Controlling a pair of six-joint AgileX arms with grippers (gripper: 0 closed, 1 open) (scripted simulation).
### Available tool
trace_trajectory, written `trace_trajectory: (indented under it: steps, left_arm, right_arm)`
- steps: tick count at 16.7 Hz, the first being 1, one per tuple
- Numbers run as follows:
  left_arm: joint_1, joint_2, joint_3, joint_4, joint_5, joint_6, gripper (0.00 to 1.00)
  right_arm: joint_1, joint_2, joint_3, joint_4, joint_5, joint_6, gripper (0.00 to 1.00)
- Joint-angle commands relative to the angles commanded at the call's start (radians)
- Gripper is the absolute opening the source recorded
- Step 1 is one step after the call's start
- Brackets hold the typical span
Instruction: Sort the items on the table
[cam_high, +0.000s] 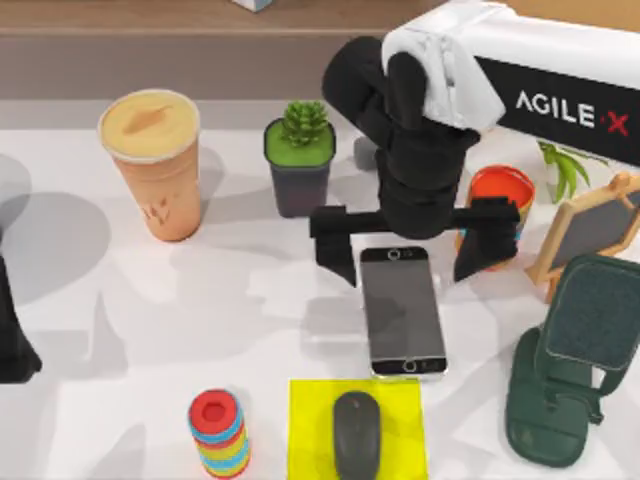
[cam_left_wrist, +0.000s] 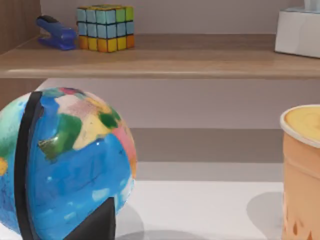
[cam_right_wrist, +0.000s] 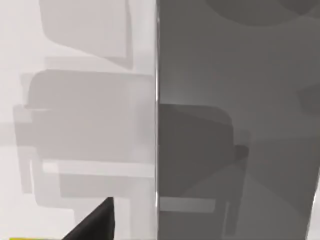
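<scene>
Right gripper (cam_high: 403, 248): fingers spread wide, poised over the far end of the smartphone (cam_high: 402, 310), which lies flat mid-bench, ungrasped. Mouse (cam_high: 357, 434) rests on a yellow mat (cam_high: 308, 430); coffee cup (cam_high: 154, 165) stands far left; sorting judged barely begun. Left gripper parked at the bench's (cam_high: 120, 330) left edge, cut off, fingers indeterminable.

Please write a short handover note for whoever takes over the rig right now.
Right gripper: open, fingers straddling the far end of the smartphone, nothing held.
Left arm: parked at the table's left edge.
Mouse: on the yellow mat, near edge.
Coffee cup: upright, far left.
Done: mouse seems placed.
Left: probably grasp the phone, then the cup.
</scene>
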Motion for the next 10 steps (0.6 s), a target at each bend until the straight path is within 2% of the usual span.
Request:
trace_trajectory:
  steps: [6,10]
  left_arm:
    - [0.000,0.000,0.000,0.000,0.000,0.000,1.00]
    - [0.000,0.000,0.000,0.000,0.000,0.000,1.00]
  right_arm:
    - [-0.001,0.063,-0.133,0.204,0.001,0.002,1.00]
    - [0.000,0.070,-0.147,0.221,0.001,0.002,1.00]
